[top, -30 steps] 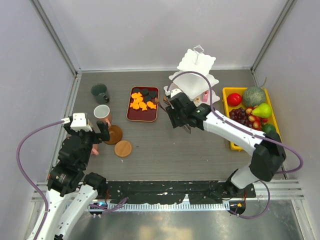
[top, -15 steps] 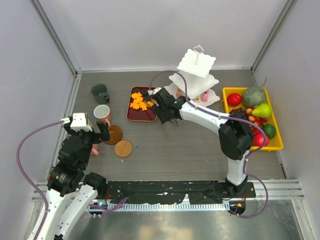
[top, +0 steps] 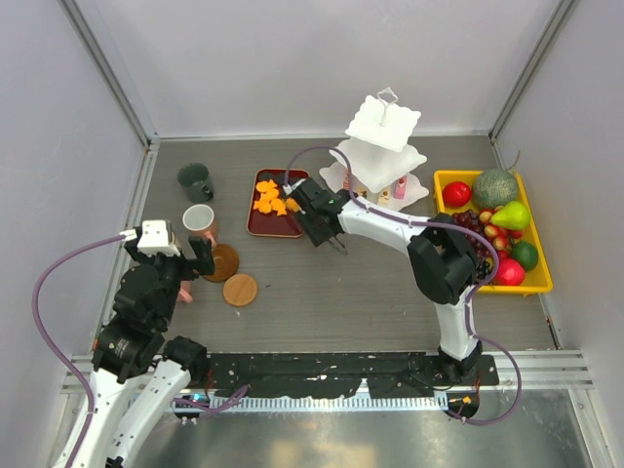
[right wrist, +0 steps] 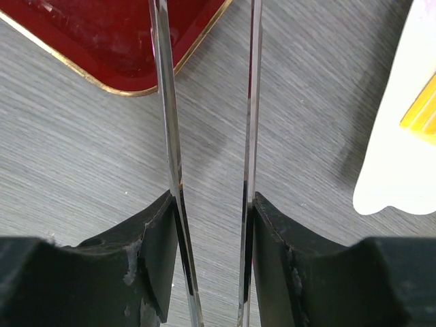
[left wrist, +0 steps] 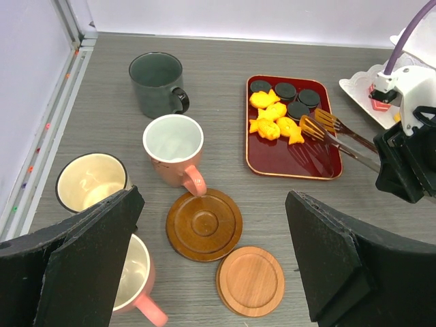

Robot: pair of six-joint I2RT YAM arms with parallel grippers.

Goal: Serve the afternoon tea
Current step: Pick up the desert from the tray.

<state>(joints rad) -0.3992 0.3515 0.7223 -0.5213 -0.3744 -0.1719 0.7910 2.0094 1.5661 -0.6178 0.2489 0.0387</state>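
My right arm has just swung across the tabletop. A second ago it was in front of the white stand (top: 375,156) at about 1 o'clock. Now my right fingers (right wrist: 212,218) sit at the near right corner of the red tray (left wrist: 283,160), at about 11 o'clock. They are narrowed on the tongs (left wrist: 315,131), one pad pressing each metal blade, and the blades are not squeezed together.

From the left wrist view, the forked tips reach over the tray beside the orange sweets (left wrist: 272,119). The black sweets (left wrist: 286,90) lie just beyond, at the far end. I cannot see any sweet between the tips, so I judge this to be the return trip for another piece, with the pick not yet made.

The stand is off to the right, at 3 o'clock from the tray. The edge of its bottom tier shows in my right wrist view with something yellow on it.

My left fingers (left wrist: 212,204) have not moved. They hang spread wide and empty over the 9 o'clock side. Below them are the dark green mug (left wrist: 158,82), a pink mug (left wrist: 174,146), a cream mug (left wrist: 88,182) and a second pink mug (left wrist: 133,279). None of the mugs is on the two coasters (left wrist: 204,225), so that part of the serving looks undone.
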